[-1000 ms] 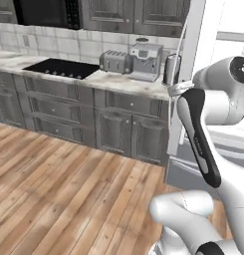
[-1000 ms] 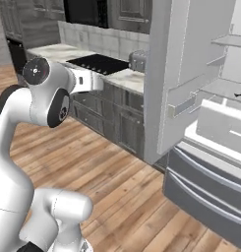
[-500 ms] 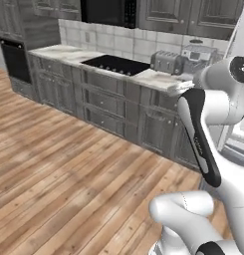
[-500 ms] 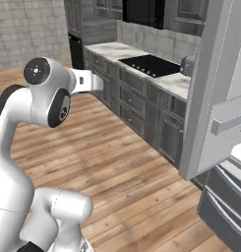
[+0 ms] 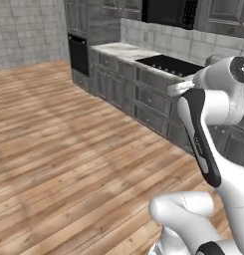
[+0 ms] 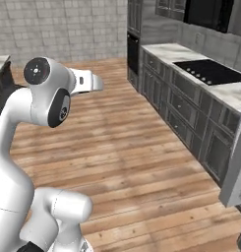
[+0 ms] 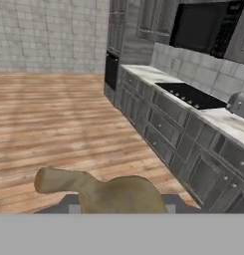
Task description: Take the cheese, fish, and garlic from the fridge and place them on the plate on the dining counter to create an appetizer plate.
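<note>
The glossy white, rounded robot arm had bulbous shells, a black elongated panel along one link, dark grey round joint caps and a white tapered wrist segment.

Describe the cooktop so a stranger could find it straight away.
Follow the dark grey cabinets along the wall to their white marble counter. Beneath the black wall-mounted microwave lies the flat black cooktop, the only dark rectangle set flush in that pale stone.

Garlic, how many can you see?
1. The garlic is at the bottom of the hand view, up close, above the wood floor. More could be hidden elsewhere.
</note>
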Robot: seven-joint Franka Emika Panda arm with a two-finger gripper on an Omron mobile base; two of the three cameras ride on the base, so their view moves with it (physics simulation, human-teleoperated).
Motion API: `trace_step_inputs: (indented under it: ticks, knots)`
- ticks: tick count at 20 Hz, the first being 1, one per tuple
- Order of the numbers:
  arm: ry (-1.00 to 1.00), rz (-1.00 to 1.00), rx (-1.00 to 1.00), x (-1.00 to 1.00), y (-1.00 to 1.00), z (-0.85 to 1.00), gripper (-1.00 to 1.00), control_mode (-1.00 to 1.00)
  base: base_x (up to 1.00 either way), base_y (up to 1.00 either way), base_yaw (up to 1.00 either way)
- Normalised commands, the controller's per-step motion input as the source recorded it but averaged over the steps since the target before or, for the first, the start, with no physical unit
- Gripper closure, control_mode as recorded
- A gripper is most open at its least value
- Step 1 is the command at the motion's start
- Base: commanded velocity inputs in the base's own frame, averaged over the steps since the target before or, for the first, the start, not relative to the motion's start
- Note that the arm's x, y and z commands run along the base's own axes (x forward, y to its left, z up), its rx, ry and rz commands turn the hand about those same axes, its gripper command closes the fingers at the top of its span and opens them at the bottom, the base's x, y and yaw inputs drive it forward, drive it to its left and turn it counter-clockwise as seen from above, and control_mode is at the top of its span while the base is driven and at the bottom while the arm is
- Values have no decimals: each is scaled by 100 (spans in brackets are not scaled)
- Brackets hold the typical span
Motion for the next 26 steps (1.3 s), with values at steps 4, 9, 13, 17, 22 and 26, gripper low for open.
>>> trace_step_inputs:
  ticks: [4,9,13,17,22,26]
  knots:
    - [0,0,0,0,0,0,100,100,0,34,45]
    - [0,0,0,0,0,0,100,100,0,52,40]
    - [0,0,0,0,0,0,100,100,14,84,32]
    - [0,0,0,0,0,0,100,100,36,100,24]
    - [0,0,0,0,0,0,100,100,54,100,17]
    - [0,0,0,0,0,0,100,100,42,100,13]
